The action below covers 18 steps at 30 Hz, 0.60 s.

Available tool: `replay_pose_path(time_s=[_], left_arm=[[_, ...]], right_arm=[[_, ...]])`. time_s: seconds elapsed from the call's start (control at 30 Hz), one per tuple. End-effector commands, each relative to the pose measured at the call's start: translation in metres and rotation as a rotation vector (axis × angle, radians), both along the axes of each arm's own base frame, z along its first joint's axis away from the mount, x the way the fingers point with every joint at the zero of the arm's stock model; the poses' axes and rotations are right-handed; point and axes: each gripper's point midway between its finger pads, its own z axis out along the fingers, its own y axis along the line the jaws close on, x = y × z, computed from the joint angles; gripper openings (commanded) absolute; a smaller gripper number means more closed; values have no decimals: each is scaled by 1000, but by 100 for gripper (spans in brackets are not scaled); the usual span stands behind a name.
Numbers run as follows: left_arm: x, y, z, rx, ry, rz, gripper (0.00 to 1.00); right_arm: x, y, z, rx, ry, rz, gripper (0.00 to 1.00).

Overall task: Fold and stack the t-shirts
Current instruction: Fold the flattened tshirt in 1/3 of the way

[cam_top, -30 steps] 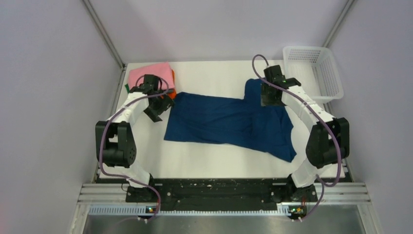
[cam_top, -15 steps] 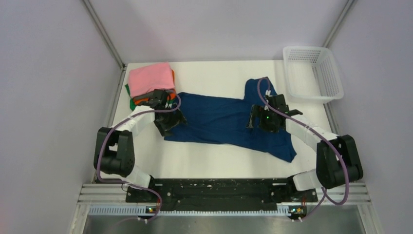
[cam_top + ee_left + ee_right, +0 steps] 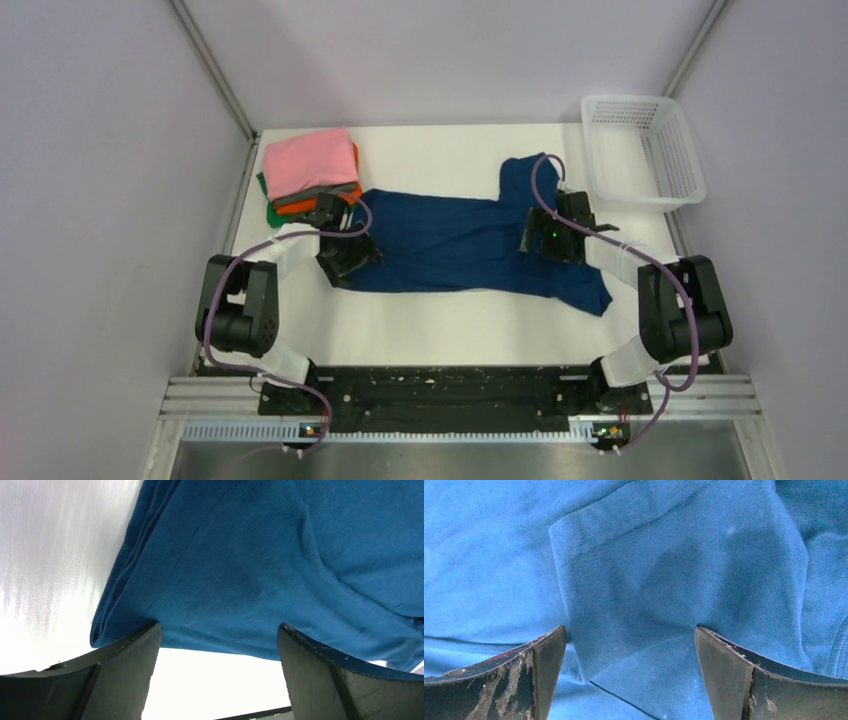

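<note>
One navy t-shirt (image 3: 450, 245) lies spread on the table (image 3: 450, 335), with two claws low over it. The left claw (image 3: 218, 630) has its fingers spread wide, the shirt's folded edge just ahead between them. The right claw (image 3: 630, 630) is spread apart too, over a turned-back flap of the same cloth, gripping nothing. Just beyond the left claw four folded shirts are piled: pink shirt (image 3: 308, 160) on top, then grey shirt (image 3: 325, 190), orange shirt (image 3: 300, 205), green shirt (image 3: 268, 213). One white mesh basket (image 3: 645, 203) stands beyond the right claw, apart from the navy cloth.

Both arms low, left claw (image 3: 218, 625) spread wide, right claw (image 3: 629, 628) spread wide
</note>
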Motion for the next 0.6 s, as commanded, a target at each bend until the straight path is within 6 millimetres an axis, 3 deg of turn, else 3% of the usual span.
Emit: replay_pose_path(time_s=[0.0,0.13,0.2,0.4,0.57], left_arm=[[-51,25,-39,123,168,-25,92],[-58,25,-33,113,161,-25,92],[-64,23,-29,96,163,-28,92],[-104,21,-26,60,195,-14,92],[-135,24,-16,66,197,17,92]], right_arm=[[15,-21,-8,-92,-24,36,99],[11,-29,16,-149,-75,86,99],[-6,-26,14,-129,-25,104,99],[-96,-2,-20,64,218,65,99],[-152,4,-18,120,289,-26,99]])
